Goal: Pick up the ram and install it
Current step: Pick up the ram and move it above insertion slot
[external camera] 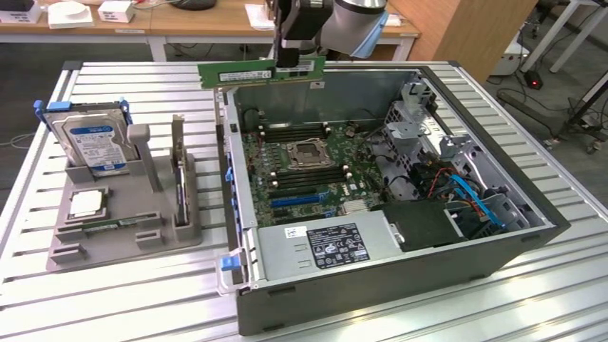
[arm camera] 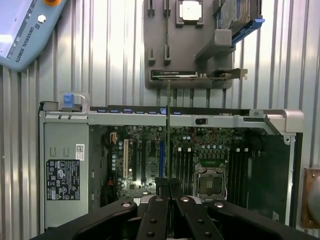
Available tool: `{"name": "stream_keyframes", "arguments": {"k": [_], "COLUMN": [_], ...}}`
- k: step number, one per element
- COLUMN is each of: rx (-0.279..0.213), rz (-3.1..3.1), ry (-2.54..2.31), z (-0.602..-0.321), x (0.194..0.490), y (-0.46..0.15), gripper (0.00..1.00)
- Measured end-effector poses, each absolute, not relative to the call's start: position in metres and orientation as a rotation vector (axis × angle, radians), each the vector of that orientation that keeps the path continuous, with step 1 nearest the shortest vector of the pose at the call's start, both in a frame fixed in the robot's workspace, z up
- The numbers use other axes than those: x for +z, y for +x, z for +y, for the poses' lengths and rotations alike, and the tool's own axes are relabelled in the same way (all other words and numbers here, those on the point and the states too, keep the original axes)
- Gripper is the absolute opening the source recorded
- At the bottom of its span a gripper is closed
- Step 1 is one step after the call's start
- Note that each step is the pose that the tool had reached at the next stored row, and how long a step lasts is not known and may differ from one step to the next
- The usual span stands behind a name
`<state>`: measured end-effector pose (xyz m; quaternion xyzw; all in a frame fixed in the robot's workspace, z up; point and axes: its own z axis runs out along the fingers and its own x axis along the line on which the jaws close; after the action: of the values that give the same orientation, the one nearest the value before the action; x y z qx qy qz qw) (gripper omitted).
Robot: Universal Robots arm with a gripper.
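1. The gripper [external camera: 297,63] is clenched on the ram [external camera: 242,74], with its jaws pressed against both faces of the stick
2. The grip sits on the upper edge of the ram, toward the end at the exterior view's right
3. The ram hangs level in the air, long edge horizontal, over the open computer case [external camera: 380,292]
4. The ram is well clear of the motherboard [external camera: 285,178] and touches no part of the case
5. In the wrist view the ram [arm camera: 168,130] shows edge-on as a thin line running out from the gripper [arm camera: 169,184], with the processor socket [arm camera: 209,180] just beside that line
6. A grey holder [external camera: 114,242] rests on the slatted table [external camera: 114,299], at the exterior view's left of the case and apart from it
7. The holder carries a hard drive [external camera: 95,142] standing upright and a processor chip [external camera: 85,204] lying flat
8. The power supply [external camera: 323,246] sits in the near corner of the case
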<state>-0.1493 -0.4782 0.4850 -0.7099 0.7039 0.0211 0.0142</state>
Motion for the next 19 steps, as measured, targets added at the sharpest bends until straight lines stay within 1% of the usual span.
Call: {"name": "stream_keyframes", "arguments": {"k": [12, 19], "rx": [0.067, 0.129], "rz": [2.208, 2.228], "ry": [-2.192, -2.208], "z": [-0.4782, -0.4793], "x": [0.4807, 0.4803], "y": [-0.1491, -0.1447], "gripper": [0.11, 0.11]}}
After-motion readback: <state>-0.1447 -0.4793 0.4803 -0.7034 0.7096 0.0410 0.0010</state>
